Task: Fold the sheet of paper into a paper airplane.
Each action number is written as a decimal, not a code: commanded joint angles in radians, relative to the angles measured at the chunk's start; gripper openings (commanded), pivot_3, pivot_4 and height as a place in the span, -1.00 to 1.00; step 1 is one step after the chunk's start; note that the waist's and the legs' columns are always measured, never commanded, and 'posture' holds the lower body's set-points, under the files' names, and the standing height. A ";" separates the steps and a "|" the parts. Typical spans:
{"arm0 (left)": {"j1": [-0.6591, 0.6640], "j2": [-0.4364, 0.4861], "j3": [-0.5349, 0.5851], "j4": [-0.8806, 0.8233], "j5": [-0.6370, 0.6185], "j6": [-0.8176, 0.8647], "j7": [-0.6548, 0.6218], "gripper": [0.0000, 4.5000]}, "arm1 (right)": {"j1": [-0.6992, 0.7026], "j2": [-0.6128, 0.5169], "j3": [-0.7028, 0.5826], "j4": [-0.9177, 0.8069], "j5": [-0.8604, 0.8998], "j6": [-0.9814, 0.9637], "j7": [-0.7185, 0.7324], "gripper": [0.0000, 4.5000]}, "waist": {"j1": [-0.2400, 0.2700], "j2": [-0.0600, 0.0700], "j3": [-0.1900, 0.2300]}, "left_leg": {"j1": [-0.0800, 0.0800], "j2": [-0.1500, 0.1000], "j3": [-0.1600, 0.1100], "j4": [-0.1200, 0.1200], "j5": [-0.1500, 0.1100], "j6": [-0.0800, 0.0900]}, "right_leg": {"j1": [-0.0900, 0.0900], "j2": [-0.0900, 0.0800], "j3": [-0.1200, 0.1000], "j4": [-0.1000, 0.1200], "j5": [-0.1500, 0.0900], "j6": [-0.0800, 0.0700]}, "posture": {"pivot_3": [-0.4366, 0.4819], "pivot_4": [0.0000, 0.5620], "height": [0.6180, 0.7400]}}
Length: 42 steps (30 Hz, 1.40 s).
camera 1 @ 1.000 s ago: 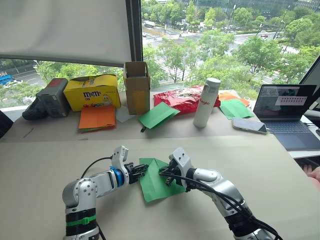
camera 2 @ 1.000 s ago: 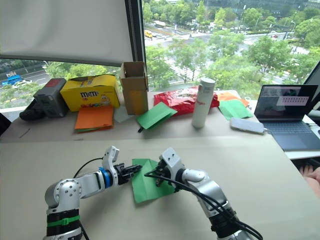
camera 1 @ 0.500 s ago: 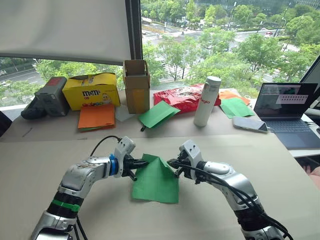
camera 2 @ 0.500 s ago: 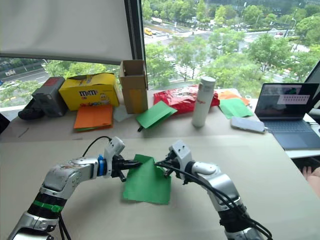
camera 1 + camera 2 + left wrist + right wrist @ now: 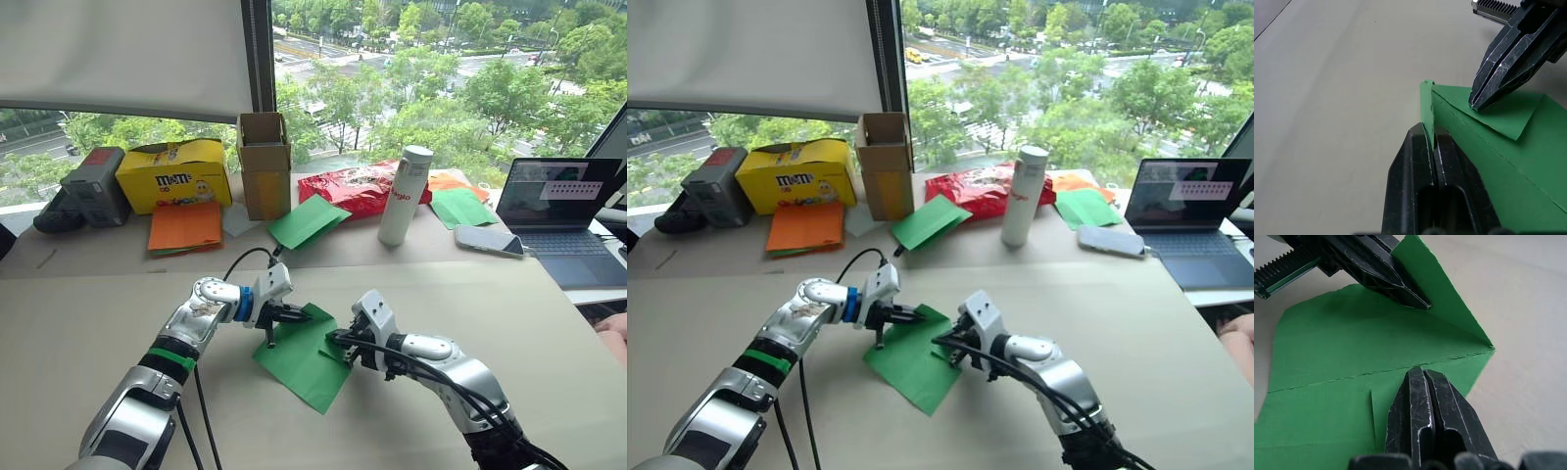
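— Where is the sheet of paper (image 5: 306, 354)?

— On the table (image 5: 88, 323). My left gripper (image 5: 1432, 138) is pinching its raised fold — my right gripper (image 5: 1422, 377) (fingers together) presses the crease, as the wrist views show.

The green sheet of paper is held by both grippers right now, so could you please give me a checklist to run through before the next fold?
1. Left gripper shut on the sheet of paper: ok, its fingers pinch the raised folded edge.
2. Right gripper shut on the sheet: ok, its fingers are closed at the crease line.
3. Sheet supported: ok, most of it lies on the table, with the edge at the left gripper lifted.
4. Crease straight and visible: ok, a line runs across the sheet in the right wrist view.
5. Paper intact: cannot tell; the pinched edge looks slightly ragged.
6. Spare green paper and white bottle away from the work: ok.
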 commanded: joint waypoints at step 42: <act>0.025 0.061 0.031 -0.142 0.129 -0.417 0.017 0.00 | -0.046 0.048 -0.008 0.168 0.013 -0.056 -0.051 -1.00 | 0.001 0.000 0.000 | 0.001 0.001 0.000 0.004 0.000 0.001 | 0.001 0.001 0.000 0.005 0.000 0.000 | -0.05 -0.47 0.98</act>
